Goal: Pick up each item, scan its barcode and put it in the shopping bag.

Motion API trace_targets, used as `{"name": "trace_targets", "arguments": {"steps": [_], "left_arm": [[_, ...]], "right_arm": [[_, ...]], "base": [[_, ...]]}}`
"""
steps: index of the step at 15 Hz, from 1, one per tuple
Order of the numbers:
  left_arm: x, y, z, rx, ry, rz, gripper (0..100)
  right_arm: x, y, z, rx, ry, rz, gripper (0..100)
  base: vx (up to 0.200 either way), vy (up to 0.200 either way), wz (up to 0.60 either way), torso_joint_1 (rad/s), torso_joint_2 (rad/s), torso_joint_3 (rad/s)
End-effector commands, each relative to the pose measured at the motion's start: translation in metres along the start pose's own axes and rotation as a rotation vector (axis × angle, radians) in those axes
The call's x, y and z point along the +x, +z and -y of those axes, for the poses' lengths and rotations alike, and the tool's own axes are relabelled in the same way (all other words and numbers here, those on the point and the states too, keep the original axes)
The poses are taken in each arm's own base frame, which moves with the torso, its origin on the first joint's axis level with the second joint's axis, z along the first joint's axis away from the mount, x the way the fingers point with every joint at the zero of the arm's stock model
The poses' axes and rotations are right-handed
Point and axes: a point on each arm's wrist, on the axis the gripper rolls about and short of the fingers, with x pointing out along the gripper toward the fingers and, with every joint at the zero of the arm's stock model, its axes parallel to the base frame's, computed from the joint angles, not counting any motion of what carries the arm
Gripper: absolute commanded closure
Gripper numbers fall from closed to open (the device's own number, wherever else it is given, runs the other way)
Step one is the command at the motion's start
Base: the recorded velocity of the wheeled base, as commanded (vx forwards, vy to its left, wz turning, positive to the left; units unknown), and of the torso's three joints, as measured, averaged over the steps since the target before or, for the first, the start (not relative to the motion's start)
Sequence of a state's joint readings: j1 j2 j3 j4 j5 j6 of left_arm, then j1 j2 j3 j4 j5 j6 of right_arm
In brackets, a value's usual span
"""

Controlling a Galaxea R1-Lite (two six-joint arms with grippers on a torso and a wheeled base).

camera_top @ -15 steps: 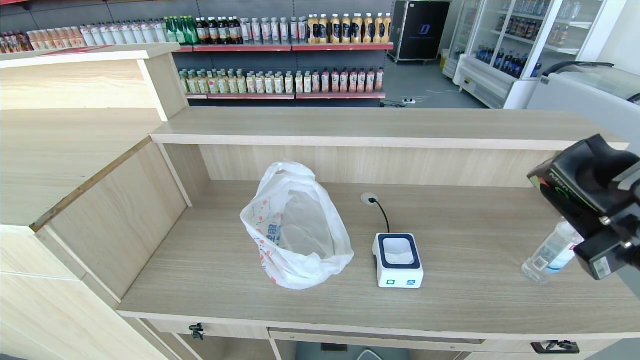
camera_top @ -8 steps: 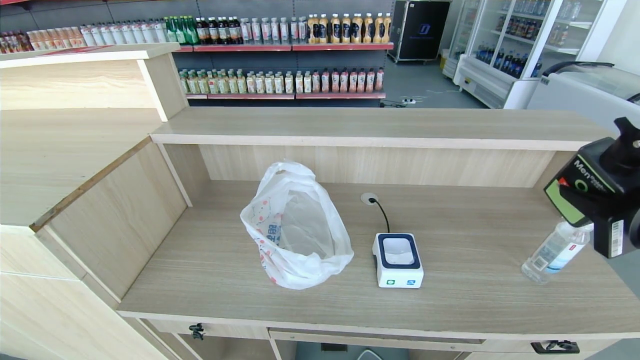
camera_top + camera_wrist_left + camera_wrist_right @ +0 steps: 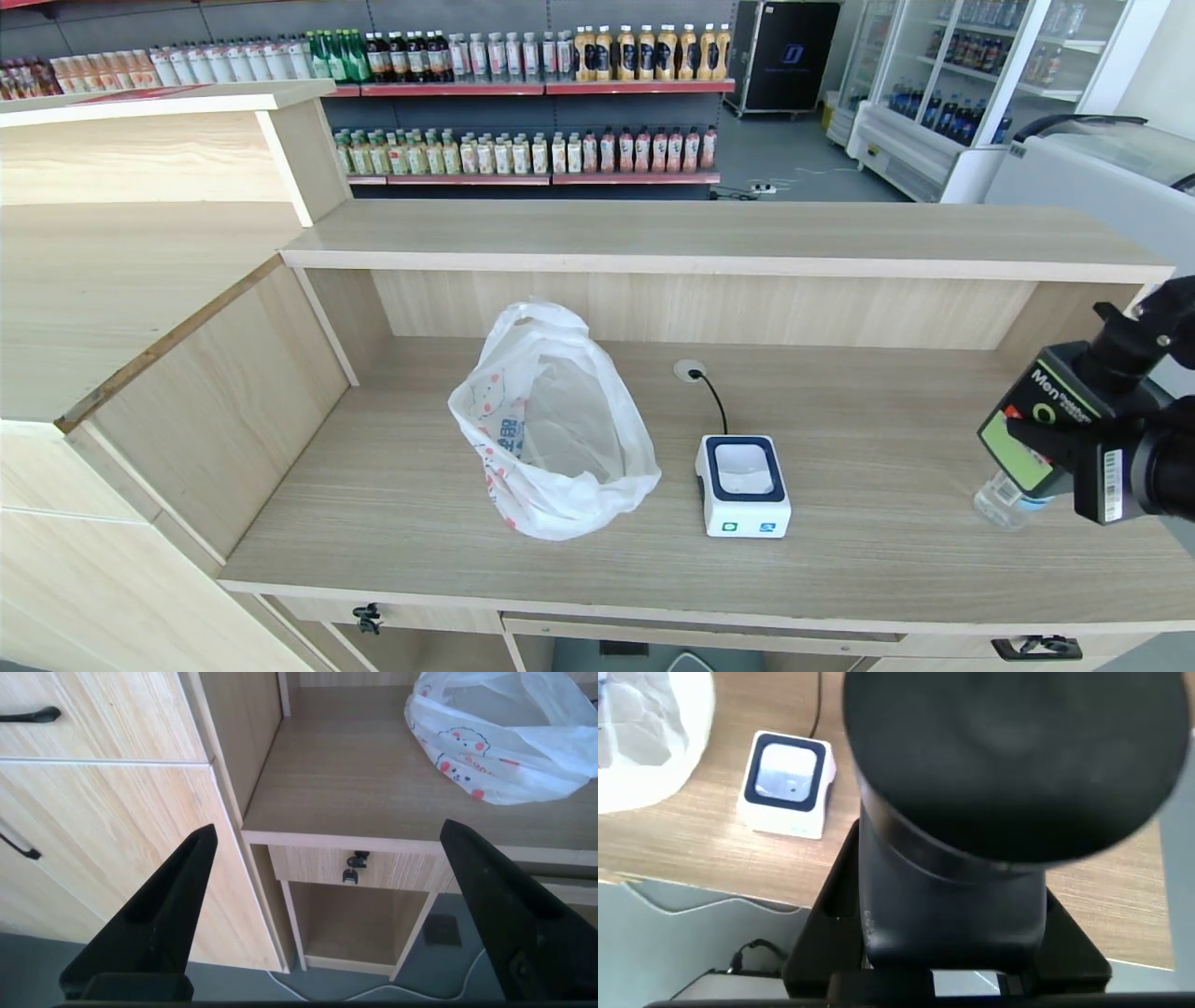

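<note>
The left gripper (image 3: 322, 924) hangs off the left end of the wooden counter (image 3: 868, 569), its 2 fingers (image 3: 149, 929) spread wide with nothing between them. The white shopping bag (image 3: 551, 429) slumps on the counter with its mouth open upward. Just to its right sits the white scanner (image 3: 743, 485), window facing up, and its black cable (image 3: 715, 403) runs back to a grommet in the counter top. Well apart from the scanner, near the counter's right end, lies 1 clear water bottle (image 3: 1001, 495), largely hidden behind the item held in front of it. That item is a black bottle (image 3: 1041, 420), pinched in the right gripper (image 3: 1111, 425) and held clear of the counter, well to the right of the scanner. It is dark all over, with a green label on 1 face. The labelled face is turned up and toward the scanner side, and no barcode is in view on the bottle. The bottle is tilted, its green end lowest, but bottle and claw are both black, so the exact line of its long axis is hard to tell
</note>
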State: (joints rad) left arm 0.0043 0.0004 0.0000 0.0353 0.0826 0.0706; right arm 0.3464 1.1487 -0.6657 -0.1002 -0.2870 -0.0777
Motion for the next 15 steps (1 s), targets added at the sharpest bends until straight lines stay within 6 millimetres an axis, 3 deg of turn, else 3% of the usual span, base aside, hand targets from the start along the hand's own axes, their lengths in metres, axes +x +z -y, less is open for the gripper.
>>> {"name": "trace_targets", "arguments": {"steps": [1, 6, 8, 12, 15], "left_arm": [[0.000, 0.000, 0.000, 0.000, 0.001, 0.000, 0], [0.000, 0.000, 0.000, 0.000, 0.001, 0.000, 0], [0.000, 0.000, 0.000, 0.000, 0.001, 0.000, 0], [0.000, 0.000, 0.000, 0.000, 0.001, 0.000, 0], [0.000, 0.000, 0.000, 0.000, 0.001, 0.000, 0]], "right_arm": [[0.008, -0.002, -0.001, 0.017, 0.020, -0.027, 100], [0.021, 0.009, -0.007, 0.128, 0.160, -0.050, 100], [0.040, 0.004, -0.008, 0.233, 0.234, -0.125, 100], [0.072, -0.002, 0.031, 0.427, 0.509, -0.178, 100], [0.085, -0.020, 0.064, 0.539, 0.539, -0.227, 100]], "base": [[0.000, 0.000, 0.60, -0.002, 0.00, 0.002], [0.000, 0.000, 0.60, 0.003, 0.00, 0.001], [0.000, 0.000, 0.30, 0.001, 0.00, 0.004], [0.000, 0.000, 0.00, 0.000, 0.00, 0.000], [0.000, 0.000, 0.00, 0.000, 0.00, 0.000]]}}
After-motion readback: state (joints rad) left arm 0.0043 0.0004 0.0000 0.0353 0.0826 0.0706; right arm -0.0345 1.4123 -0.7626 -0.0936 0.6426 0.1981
